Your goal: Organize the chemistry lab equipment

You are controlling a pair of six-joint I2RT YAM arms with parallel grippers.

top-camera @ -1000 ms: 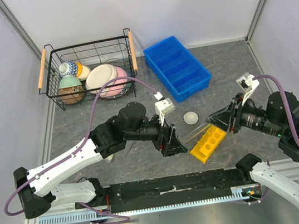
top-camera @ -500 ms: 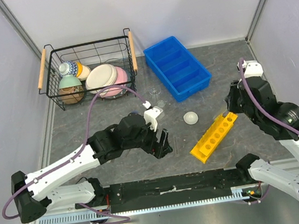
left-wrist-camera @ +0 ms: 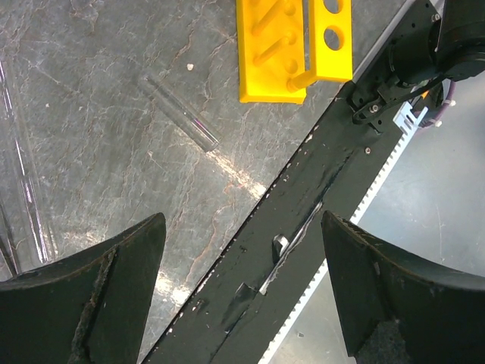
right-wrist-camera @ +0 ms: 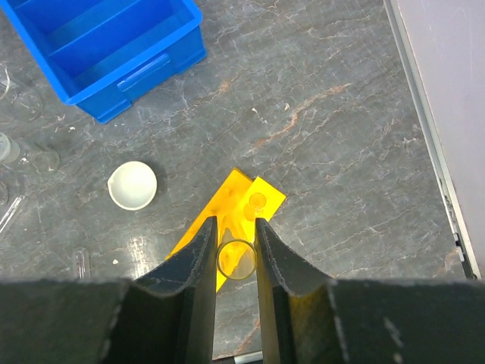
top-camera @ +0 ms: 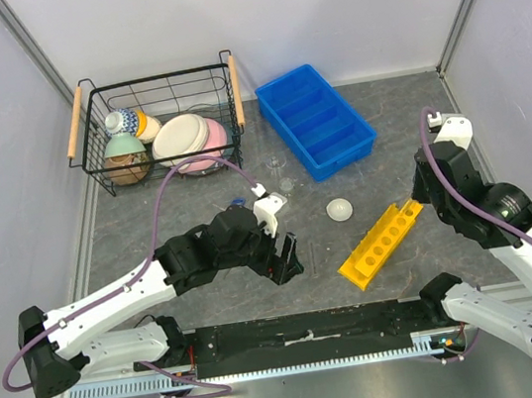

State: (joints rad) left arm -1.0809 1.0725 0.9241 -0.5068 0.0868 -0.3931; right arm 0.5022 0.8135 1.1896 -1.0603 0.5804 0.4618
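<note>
The yellow rack point(top-camera: 381, 242) lies on the table right of centre, and its holes point(right-wrist-camera: 258, 200) show just past my right fingers. My right gripper point(right-wrist-camera: 236, 236) points down over the rack's far end point(top-camera: 419, 198), shut on a clear glass tube point(right-wrist-camera: 236, 260) that I see end-on between the pads. Left of the rack, my left gripper point(top-camera: 290, 255) hangs open point(left-wrist-camera: 242, 227) and holds nothing. In the left wrist view another glass tube point(left-wrist-camera: 178, 114) lies flat on the table beside the rack point(left-wrist-camera: 292, 49). A small white dish point(top-camera: 339, 210) sits near the rack point(right-wrist-camera: 132, 185).
A blue divided bin point(top-camera: 316, 119) stands at the back centre. A wire basket point(top-camera: 93, 165) with ceramic bowls and cups sits at the back left. Small glass vessels point(top-camera: 275, 166) stand left of the bin, also in the right wrist view point(right-wrist-camera: 30, 155). A black rail point(left-wrist-camera: 303, 220) runs along the near edge.
My right arm has come lower over the rack and turned to point down over its far end, the tube still held. My left gripper has drawn back to the left, away from the rack.
</note>
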